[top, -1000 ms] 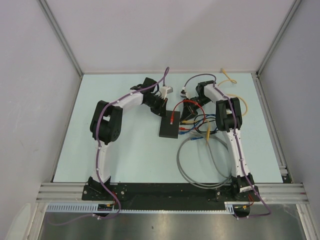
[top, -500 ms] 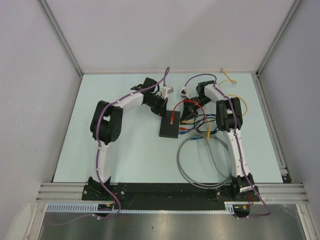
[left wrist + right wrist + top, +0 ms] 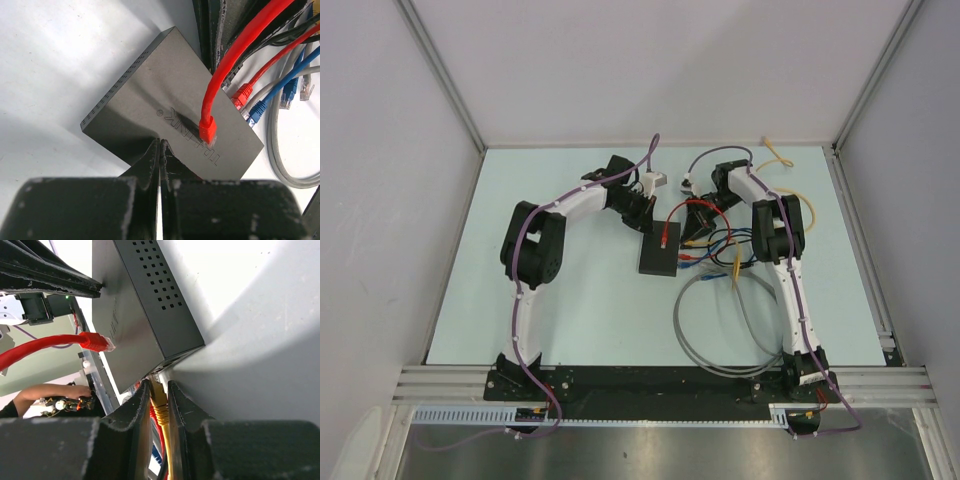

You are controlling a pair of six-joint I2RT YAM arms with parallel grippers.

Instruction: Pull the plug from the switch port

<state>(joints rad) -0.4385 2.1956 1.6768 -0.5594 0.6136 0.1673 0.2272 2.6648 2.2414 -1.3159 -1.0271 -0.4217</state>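
Though upside down, TP-LINK on switch (image 3: 145, 90)

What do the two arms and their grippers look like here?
Both the left arm and right arm have white links, black joints and a purple cable along them. The left gripper and right gripper have black tapering fingers.

Grey cable loop (image 3: 679, 322) coiled on pale blue surface (image 3: 580, 310) — loose red plug (image 3: 243, 94) and blue plug (image 3: 256, 111) just beside it, yellow cable (image 3: 778, 155) right by it too.
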